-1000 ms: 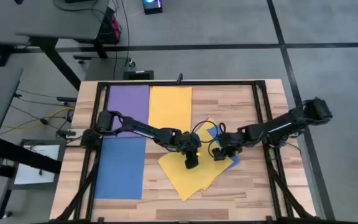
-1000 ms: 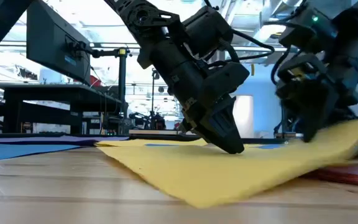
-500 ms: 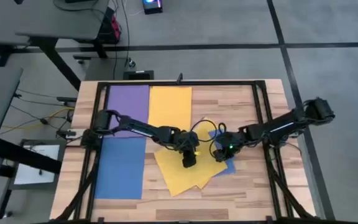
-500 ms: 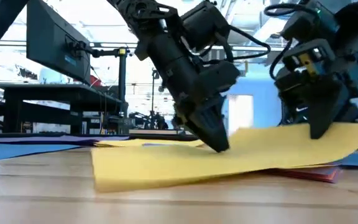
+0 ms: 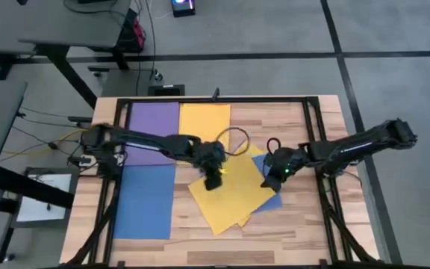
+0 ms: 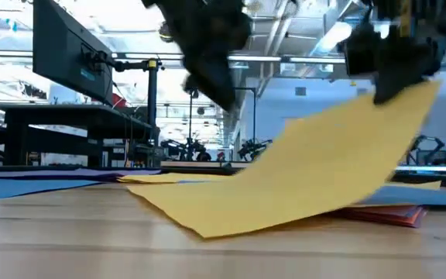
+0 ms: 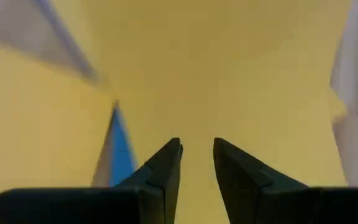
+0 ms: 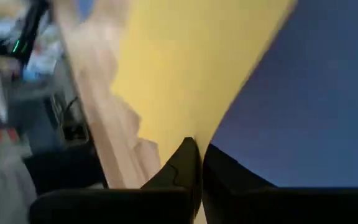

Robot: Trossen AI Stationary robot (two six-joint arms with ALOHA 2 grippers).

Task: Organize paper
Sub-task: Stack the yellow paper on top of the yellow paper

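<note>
A loose yellow paper sheet (image 5: 226, 200) lies askew at the table's middle, over a blue sheet (image 5: 273, 199). My right gripper (image 5: 276, 173) is shut on the yellow sheet's right end and holds it up (image 6: 397, 93). My left gripper (image 5: 213, 179) hangs above the sheet's far left part, its fingers a narrow gap apart (image 7: 197, 149) with nothing between them. A purple sheet (image 5: 154, 123) and a second yellow sheet (image 5: 204, 123) lie flat side by side at the far edge, and another blue sheet (image 5: 145, 202) lies in front of them. My right gripper pinches the yellow sheet's right edge (image 8: 182, 134) between its two fingers, coming from above. That end is lifted clear. The sheet slopes down from the fingers, and its left part (image 6: 200, 213) rests on the table.
A reddish sheet's edge (image 6: 393, 215) shows under the blue one at the right. The black frame rails (image 5: 316, 142) run along the table's sides. Bare wood (image 5: 290, 239) lies at the near right.
My left gripper, which stood on the yellow sheet, has risen off it and gone toward the table's far left. My right gripper has risen and moved toward the right edge with the sheet's right end, which now stands high while the left part stays on the table.
</note>
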